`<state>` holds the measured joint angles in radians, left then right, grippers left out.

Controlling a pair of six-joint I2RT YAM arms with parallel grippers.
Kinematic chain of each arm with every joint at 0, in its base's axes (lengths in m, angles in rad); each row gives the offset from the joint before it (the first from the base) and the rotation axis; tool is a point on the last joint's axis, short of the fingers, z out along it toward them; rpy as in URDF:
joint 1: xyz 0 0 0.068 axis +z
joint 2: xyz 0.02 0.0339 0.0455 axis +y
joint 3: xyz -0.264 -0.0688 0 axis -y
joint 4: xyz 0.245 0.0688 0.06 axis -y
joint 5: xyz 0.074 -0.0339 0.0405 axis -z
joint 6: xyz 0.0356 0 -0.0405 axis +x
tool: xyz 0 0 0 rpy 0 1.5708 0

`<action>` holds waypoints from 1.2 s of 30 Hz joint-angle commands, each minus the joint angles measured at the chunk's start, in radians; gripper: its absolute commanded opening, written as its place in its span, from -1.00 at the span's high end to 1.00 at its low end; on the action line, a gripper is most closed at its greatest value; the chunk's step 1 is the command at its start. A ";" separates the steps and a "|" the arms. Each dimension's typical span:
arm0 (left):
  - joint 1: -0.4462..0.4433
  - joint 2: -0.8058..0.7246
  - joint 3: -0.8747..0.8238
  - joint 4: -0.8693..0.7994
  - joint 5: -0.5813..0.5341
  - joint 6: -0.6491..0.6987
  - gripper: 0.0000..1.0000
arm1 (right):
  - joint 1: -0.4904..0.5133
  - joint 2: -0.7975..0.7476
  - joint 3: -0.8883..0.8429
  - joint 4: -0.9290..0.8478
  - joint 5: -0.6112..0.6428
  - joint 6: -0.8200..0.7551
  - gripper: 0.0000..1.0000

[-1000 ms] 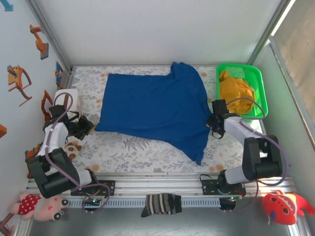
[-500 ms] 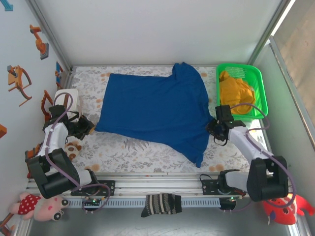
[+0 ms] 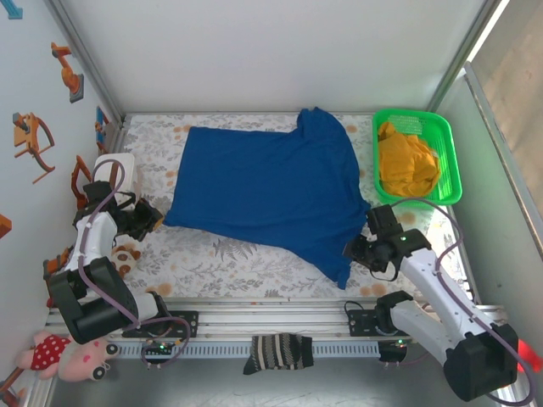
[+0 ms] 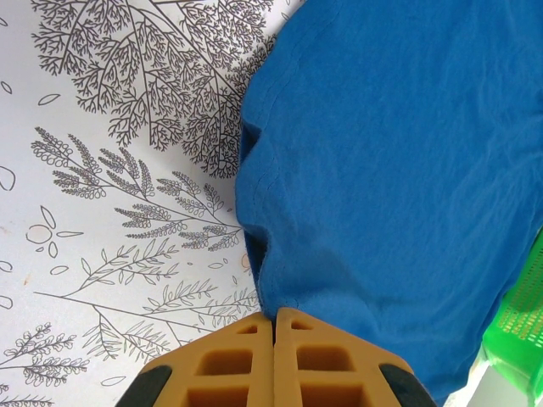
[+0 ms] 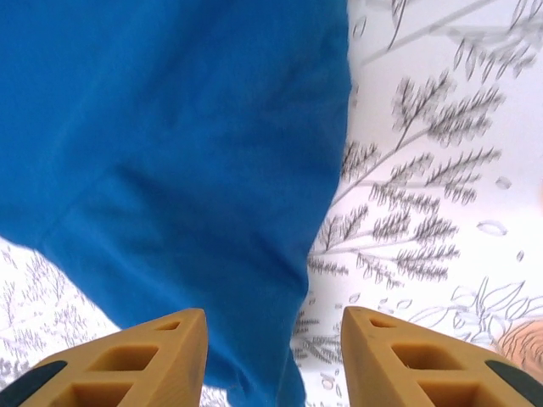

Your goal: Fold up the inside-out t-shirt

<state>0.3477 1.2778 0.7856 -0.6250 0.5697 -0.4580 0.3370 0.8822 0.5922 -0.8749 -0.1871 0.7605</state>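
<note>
The counter, covered in a pale print of leaves and flowers, took up the middle of the top view. The inside-out t-shirt lay spread nearly flat across its centre. One sleeve reached toward the far right, and the near right corner hung down toward the front rail. In the left wrist view the cloth's edge showed a few soft wrinkles against the printed surface.

The right arm stretched from its base at the near right toward that near right corner. Its jaws stood spread apart and held nothing. In the right wrist view the corner of the blue cloth lay below and between them.

The left arm was bent at the left side of the counter. Its jaws were pressed together on the shirt's near left corner.

A green basket sat at the far right corner, just beside the shirt's sleeve. A mustard-yellow garment was bunched inside it.

A white box stood at the left edge behind the left arm. A dark striped sock lay on the front rail between the two bases, and a pink stuffed toy sat at the near left.
</note>
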 commanded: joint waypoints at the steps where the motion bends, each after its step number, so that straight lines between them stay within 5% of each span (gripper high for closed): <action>1: 0.005 -0.017 0.015 -0.021 0.016 0.010 1.00 | 0.046 -0.005 -0.014 -0.053 -0.064 0.026 0.11; 12: 0.005 -0.028 0.015 -0.024 0.013 0.005 1.00 | 0.273 0.086 -0.103 0.078 -0.058 0.143 0.14; 14: 0.005 -0.032 0.015 -0.027 0.013 0.006 1.00 | 0.282 0.084 -0.099 0.086 -0.050 0.146 0.47; 16: 0.005 -0.032 0.016 -0.030 0.015 0.008 1.00 | 0.283 0.067 -0.071 0.069 -0.034 0.139 1.00; 27: 0.005 -0.083 0.104 -0.068 0.019 -0.022 1.00 | 0.280 0.019 0.321 -0.072 0.112 0.072 1.00; 36: 0.005 -0.065 0.084 -0.041 0.025 -0.032 1.00 | 0.232 0.050 0.393 -0.037 0.144 0.038 1.00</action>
<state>0.3477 1.2137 0.8749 -0.6651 0.5762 -0.4770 0.5919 0.9371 0.9581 -0.9024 -0.0795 0.8211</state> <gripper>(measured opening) 0.042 0.049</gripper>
